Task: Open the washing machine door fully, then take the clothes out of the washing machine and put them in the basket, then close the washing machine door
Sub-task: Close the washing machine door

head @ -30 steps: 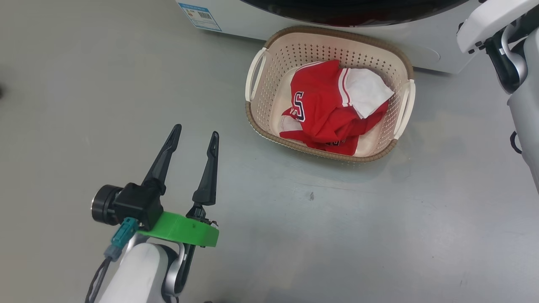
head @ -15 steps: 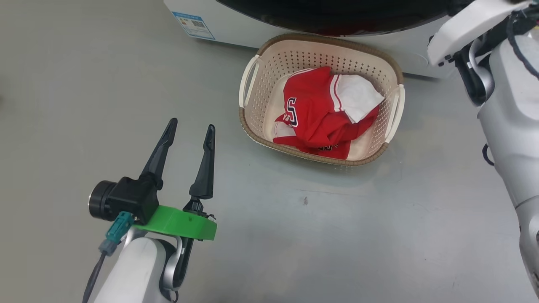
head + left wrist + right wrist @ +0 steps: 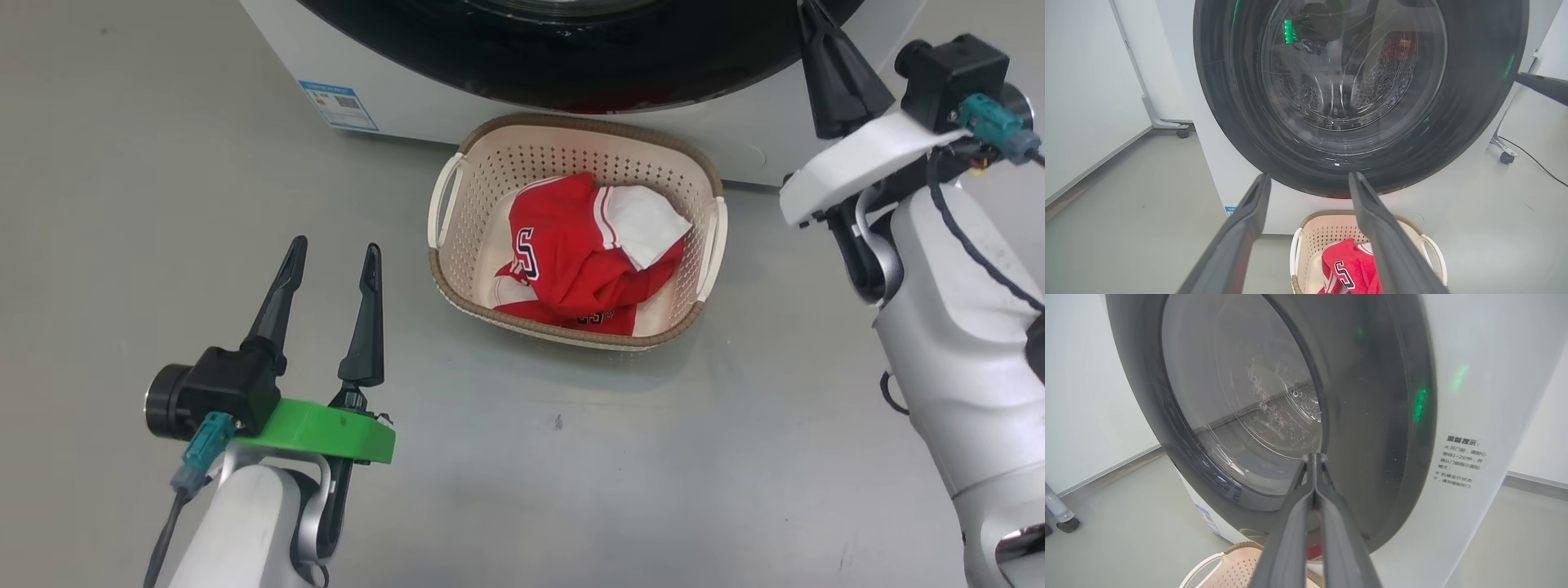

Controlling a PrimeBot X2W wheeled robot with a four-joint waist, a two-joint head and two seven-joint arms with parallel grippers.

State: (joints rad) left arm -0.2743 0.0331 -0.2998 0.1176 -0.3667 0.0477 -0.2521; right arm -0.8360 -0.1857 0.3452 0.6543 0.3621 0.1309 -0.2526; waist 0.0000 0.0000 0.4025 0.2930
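Grey floor lay under everything. Above it hung the left gripper, its two dark fingers spread wide with nothing between them. Ahead of it and off to its right, well apart from the fingertips, sat the basket, with the red and white clothes heaped inside. Beyond the basket, straight ahead of those fingers, rose the washing machine. Its door lay flat against the white front, seemingly shut. A blue label sat low on that front. The right gripper had its fingers pressed together, empty. Its tips were aimed at the door's black rim, but whether they touched it could not be told.
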